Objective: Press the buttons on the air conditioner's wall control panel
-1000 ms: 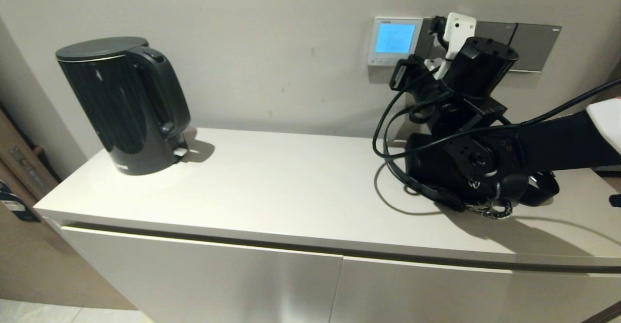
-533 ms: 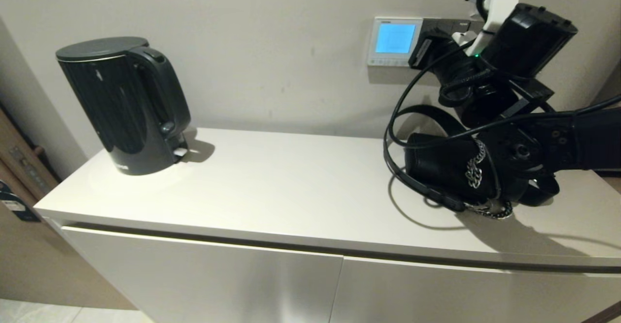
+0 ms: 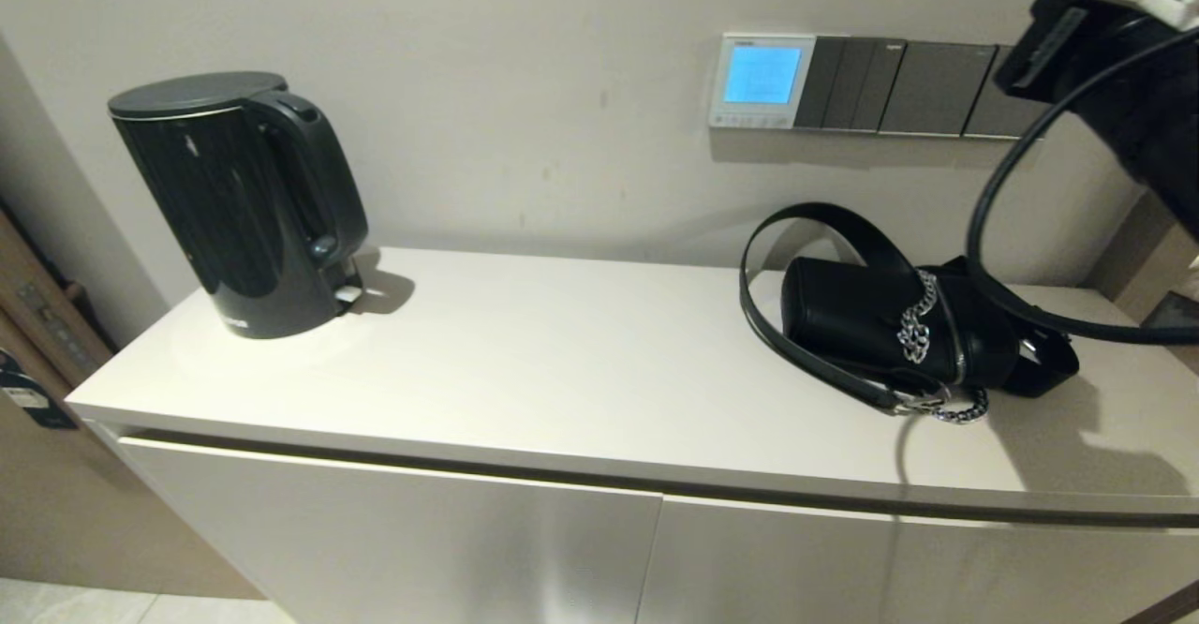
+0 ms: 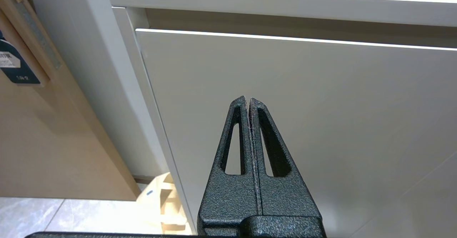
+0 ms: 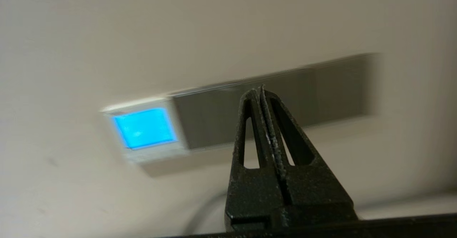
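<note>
— Head view first: what sits nearest?

— A matte off-white cabinet with flat doors; its smooth surface [image 3: 562,371] carries a glossy black kettle [image 3: 239,202] with a flat lid at the left end, and a black leather bag [image 3: 890,329] with a looped strap and silver chain at the right.

— And behind those?

— On the plain beige wall, the air conditioner's wall control panel [image 3: 761,80], a small white-framed square with a glowing light-blue screen. The buttons [image 3: 749,119] are a thin pale row under that screen. Flat grey switch plates [image 3: 899,86] run just beside it to the right.

— Where is the right arm?

— Raised at the upper right edge, well apart from the panel, a black cable looping down from it. From its wrist, the right claw [image 5: 261,89] is clenched, textured black fingers pressed together, empty, aimed at the grey plates.

— The left one?

— Left claw [image 4: 247,100] is low, facing a cabinet door, also clenched on nothing.
</note>
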Robot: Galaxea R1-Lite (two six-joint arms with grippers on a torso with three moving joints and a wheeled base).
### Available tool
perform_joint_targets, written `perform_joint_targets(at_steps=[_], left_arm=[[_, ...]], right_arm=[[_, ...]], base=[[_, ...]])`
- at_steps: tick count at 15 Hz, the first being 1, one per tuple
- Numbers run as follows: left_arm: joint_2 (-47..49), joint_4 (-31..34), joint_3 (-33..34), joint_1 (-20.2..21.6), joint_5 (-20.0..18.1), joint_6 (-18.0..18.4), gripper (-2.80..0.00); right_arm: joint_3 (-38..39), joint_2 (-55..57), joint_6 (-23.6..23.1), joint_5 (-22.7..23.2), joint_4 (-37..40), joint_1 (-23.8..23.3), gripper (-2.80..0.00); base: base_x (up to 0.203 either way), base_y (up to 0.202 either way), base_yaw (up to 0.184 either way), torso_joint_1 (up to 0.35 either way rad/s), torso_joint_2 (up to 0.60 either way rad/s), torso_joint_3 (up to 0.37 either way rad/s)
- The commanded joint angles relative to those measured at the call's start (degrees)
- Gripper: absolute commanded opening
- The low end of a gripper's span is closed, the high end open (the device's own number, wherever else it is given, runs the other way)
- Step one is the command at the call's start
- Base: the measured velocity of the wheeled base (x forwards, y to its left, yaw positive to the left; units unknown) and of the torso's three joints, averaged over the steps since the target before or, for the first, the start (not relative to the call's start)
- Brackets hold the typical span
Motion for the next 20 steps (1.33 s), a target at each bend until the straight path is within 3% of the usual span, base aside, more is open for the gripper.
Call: perform_joint_targets(at_steps=[1, 4, 6, 9, 11, 15, 20], left_arm=[[0.1, 0.0, 0.0, 0.0, 0.0, 0.0, -2.8], [0.1, 0.0, 0.0, 0.1, 0.0, 0.0, -2.8], [0.1, 0.0, 0.0, 0.0, 0.0, 0.0, -2.8], [0.1, 0.0, 0.0, 0.0, 0.0, 0.0, -2.8], [0.1, 0.0, 0.0, 0.1, 0.0, 0.0, -2.8], [0.1, 0.0, 0.0, 0.0, 0.0, 0.0, -2.8], [0.1, 0.0, 0.0, 0.1, 0.0, 0.0, -2.8]], right_arm=[[5.5, -14.4, -0.2, -1.5, 5.5, -3.1, -2.8], [12.5, -27.0, -0.4, -5.0, 16.1, -7.7, -2.8], [15.8, -34.3, -0.4, -6.1, 23.6, -13.6, -2.8], [22.5, -44.4, -0.5, -5.1, 31.3, -23.8, -2.8], [29.6, -49.6, -0.6, -4.1, 32.8, -27.8, -2.8], [43.4, -57.0, 0.0, -2.3, 32.7, -29.4, -2.8], [54.3, -63.7, 3.1, 8.6, 32.1, -29.3, -2.8]], base=[[0.0, 0.0, 0.0, 0.0, 0.0, 0.0], [0.0, 0.0, 0.0, 0.0, 0.0, 0.0], [0.0, 0.0, 0.0, 0.0, 0.0, 0.0], [0.0, 0.0, 0.0, 0.0, 0.0, 0.0], [0.0, 0.0, 0.0, 0.0, 0.0, 0.0], [0.0, 0.0, 0.0, 0.0, 0.0, 0.0], [0.0, 0.0, 0.0, 0.0, 0.0, 0.0]])
